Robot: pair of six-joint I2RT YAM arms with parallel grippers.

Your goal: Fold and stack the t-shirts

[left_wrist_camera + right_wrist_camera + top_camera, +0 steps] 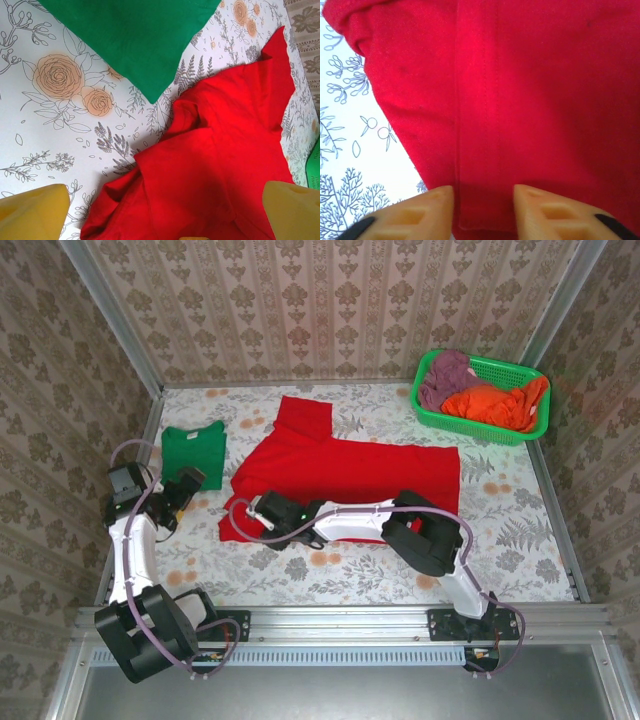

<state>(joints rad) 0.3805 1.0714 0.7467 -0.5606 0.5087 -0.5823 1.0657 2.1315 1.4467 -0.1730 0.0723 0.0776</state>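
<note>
My right pincer [484, 197] straddles the red shirt [520, 90] hem on the table [520, 530]; pinching or not, I cannot tell. My right arm [350, 520] hides its near edge; my left pincer [162, 220] gapes by the folded green shirt [193, 452]

The red t-shirt [350, 475] is a plain bright red, the green t-shirt [193, 452] a plain emerald. The table [500, 530] is white, printed with orange roses and grey ferns and sprigs. The basket [505, 368] is green mesh, with purple cloth [445, 375] and orange cloth [500, 405] in it. My left gripper [165, 215] has yellow fingers [35, 212]; my right gripper [482, 210], pale orange ones. The walls [340, 300] wear a beige damask pattern.
</note>
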